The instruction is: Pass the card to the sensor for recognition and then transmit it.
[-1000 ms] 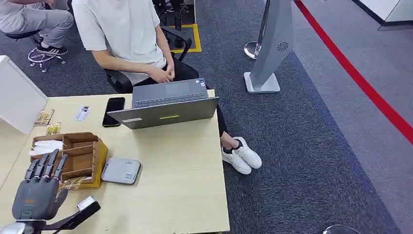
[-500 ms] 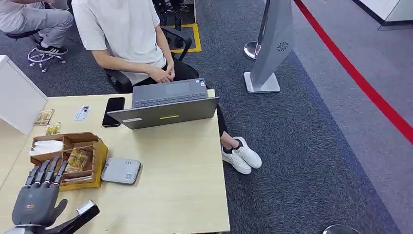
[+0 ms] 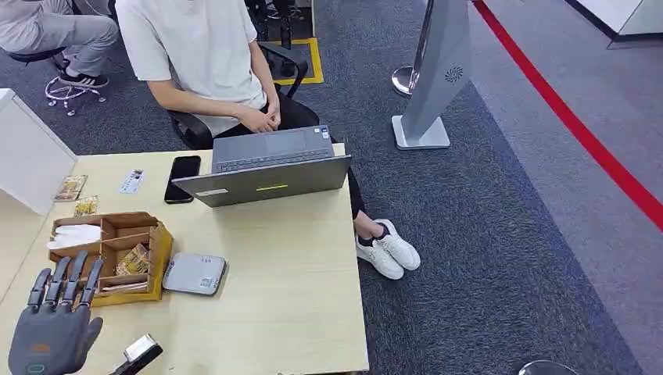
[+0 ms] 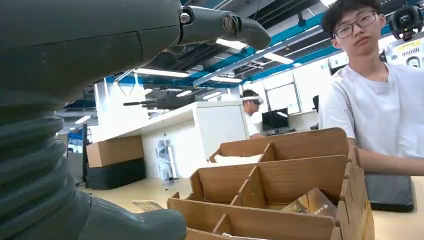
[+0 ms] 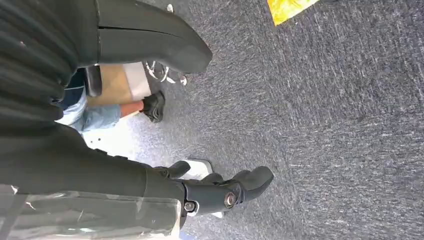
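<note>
Biggest risk from here, I'd say: the card (image 3: 134,262) is leaning loose inside one slot of the wooden box (image 3: 160,242), propped against a divider. If the left robot hand (image 3: 47,328) goes in from above with those long fingers (image 3: 74,273), it could easily knock a divider, shove the whole box towards the sensor (image 3: 194,273) just beside it, or push the card flat where it can't be pinched. It looks crinkly too, so it could slip.

The left robot hand is empty, fingers straight and spread, hovering at the desk's near left corner. The card is just beyond the fingertips, slightly right, not touching. The right robot hand (image 5: 220,192) hangs over the carpet, loosely open, holding nothing as far as I can see.
</note>
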Tool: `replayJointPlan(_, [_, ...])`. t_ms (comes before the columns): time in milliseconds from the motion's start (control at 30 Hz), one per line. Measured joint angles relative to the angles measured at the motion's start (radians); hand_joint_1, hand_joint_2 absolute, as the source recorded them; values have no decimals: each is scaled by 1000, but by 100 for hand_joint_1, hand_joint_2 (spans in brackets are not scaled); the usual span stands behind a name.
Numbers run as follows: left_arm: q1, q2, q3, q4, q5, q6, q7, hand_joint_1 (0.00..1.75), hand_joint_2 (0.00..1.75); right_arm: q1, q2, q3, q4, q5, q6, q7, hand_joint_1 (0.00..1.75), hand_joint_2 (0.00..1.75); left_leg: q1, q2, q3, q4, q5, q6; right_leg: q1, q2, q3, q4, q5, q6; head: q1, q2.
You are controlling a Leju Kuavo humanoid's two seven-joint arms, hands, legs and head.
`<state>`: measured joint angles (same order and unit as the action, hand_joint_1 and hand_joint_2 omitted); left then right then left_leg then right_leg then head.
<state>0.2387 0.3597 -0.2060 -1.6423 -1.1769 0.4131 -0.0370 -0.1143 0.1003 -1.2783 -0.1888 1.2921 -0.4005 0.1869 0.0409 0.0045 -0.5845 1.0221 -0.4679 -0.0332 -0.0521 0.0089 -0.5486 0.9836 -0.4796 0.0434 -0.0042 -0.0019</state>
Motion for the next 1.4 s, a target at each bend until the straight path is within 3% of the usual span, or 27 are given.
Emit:
replayJointPlan(167, [4, 0, 1, -5, 2, -2, 13, 0, 175, 0, 0, 0, 0, -1, 0, 0, 0, 175, 0, 0, 0, 0, 0, 0, 0, 0, 0, 0, 0, 0, 0, 0])
replayJointPlan(433, [-1, 13, 59, 6, 2, -93, 84, 0, 175, 0, 0, 6, 0, 3, 3, 11, 0, 175, 0, 0, 0, 0, 0, 0, 0, 0, 0, 0, 0, 0, 0, 0])
replayJointPlan(667, [-63, 3, 129, 122, 0, -109, 84, 0, 175, 0, 0, 30, 0, 6, 7, 14, 0, 175, 0, 0, 0, 0, 0, 0, 0, 0, 0, 0, 0, 0, 0, 0])
replayJointPlan(1067, [-163, -37, 161, 288, -27, -94, 66, 0, 175, 0, 0, 60, 0, 19, 19, 14, 0, 175, 0, 0, 0, 0, 0, 0, 0, 0, 0, 0, 0, 0, 0, 0])
replayJointPlan(1400, [-185, -56, 170, 335, -28, -93, 65, 0, 175, 0, -1, 74, 0, 19, 19, 14, 0, 175, 0, 0, 0, 0, 0, 0, 0, 0, 0, 0, 0, 0, 0, 0])
